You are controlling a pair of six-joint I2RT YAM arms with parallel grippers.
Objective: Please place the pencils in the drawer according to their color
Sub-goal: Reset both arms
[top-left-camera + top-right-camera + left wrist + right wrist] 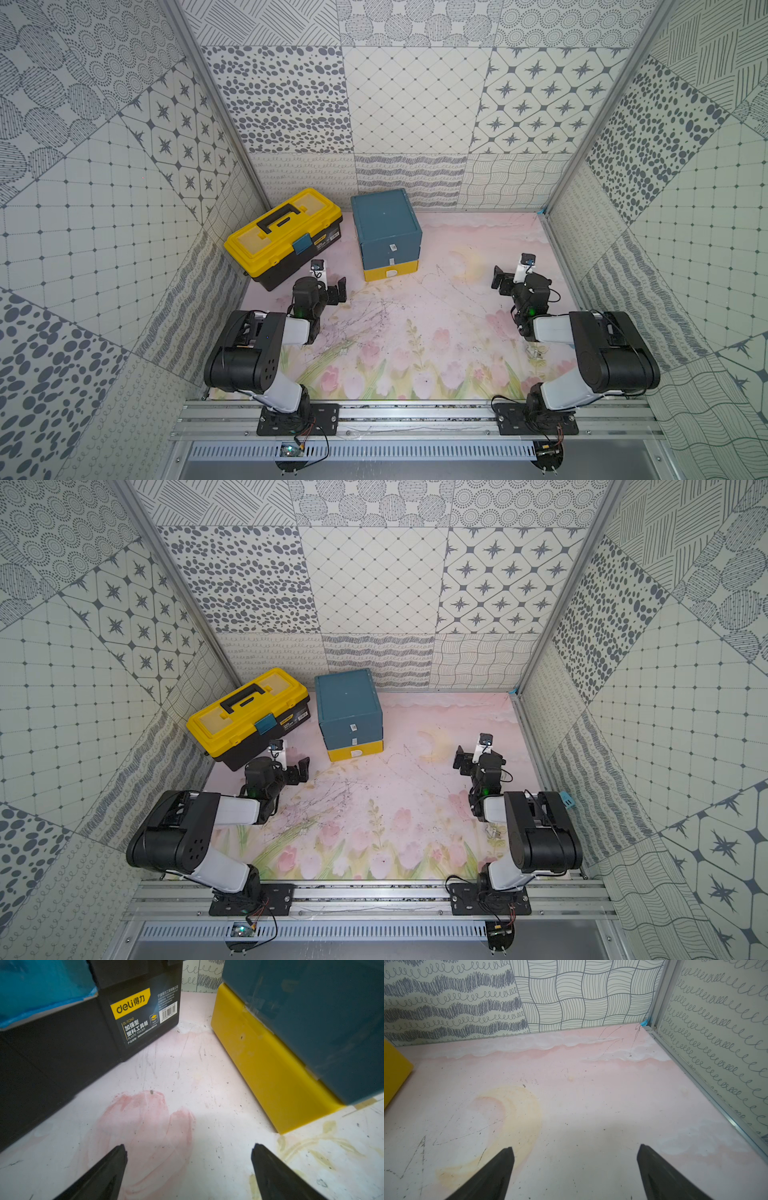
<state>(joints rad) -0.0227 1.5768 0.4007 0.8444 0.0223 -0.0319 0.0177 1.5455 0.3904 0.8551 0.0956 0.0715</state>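
No pencils show in any view. The drawer (386, 232) (349, 717) is a teal cabinet at the back of the mat, two blue fronts over a yellow one, all pushed in. My left gripper (329, 287) (292, 767) hovers open just in front and to the left of it, between it and the toolbox. In the left wrist view the gripper (189, 1147) holds nothing, and the drawer's yellow base (270, 1068) is close by. My right gripper (512, 277) (471, 759) (576, 1149) is open over bare mat, well to the right of the drawer.
A yellow-lidded black toolbox (282, 237) (245, 717) (62, 1053) stands left of the drawer, near the left wall. Patterned walls close in three sides. A small metal bit (534, 353) lies by the right arm. The floral mat (415, 332) runs between the two arms.
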